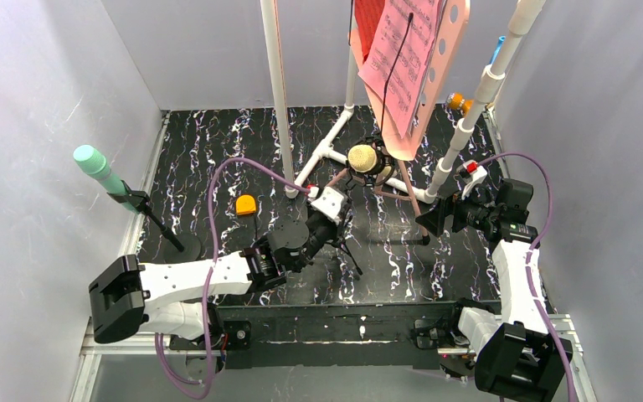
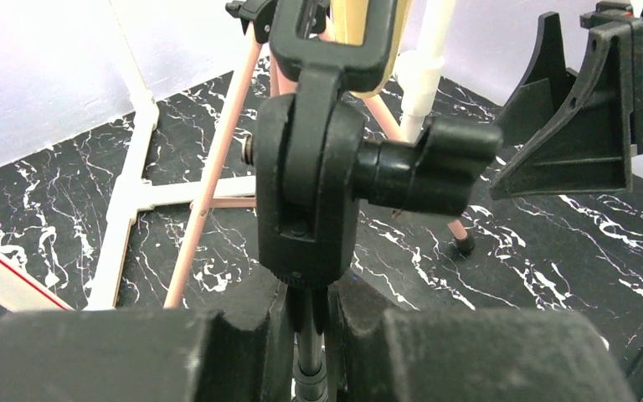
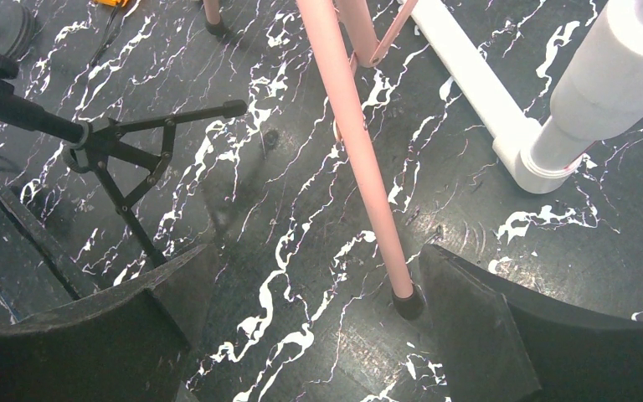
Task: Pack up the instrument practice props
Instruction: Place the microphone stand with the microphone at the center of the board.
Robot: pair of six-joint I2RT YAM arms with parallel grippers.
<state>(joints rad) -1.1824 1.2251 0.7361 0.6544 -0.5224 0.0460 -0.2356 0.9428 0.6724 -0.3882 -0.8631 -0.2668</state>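
Yellow foam-headed microphone [image 1: 362, 157] sits in a black plastic clip [image 2: 310, 180] directly above the left gripper [image 2: 310, 339]. The gripper's two black pads [image 2: 176, 356] are closed against either side of the thin black stand pole [image 2: 310, 364] just below the clip. The black tripod base [image 3: 121, 155] of this stand hangs spread above the black white-veined tabletop [image 3: 285, 209], to the left of the right gripper [image 3: 318, 285].

The right gripper is spread wide and holds nothing. One pale pink tubular leg [image 3: 360, 167] of the pink hole-punched music stand [image 1: 439, 71] slants down between its fingers, nearer the right one. The leg's black rubber foot [image 3: 408, 303] rests on the tabletop, apart from both fingers.

High above both grippers, the stand's desk carries pink printed sheet music [image 1: 398, 59], with a red folder [image 1: 370, 21] behind it. A white plastic pipe frame [image 3: 469, 67] lies beyond the right gripper. A mint-green microphone [image 1: 96, 165] on its own black stand is well to the left of the left gripper.
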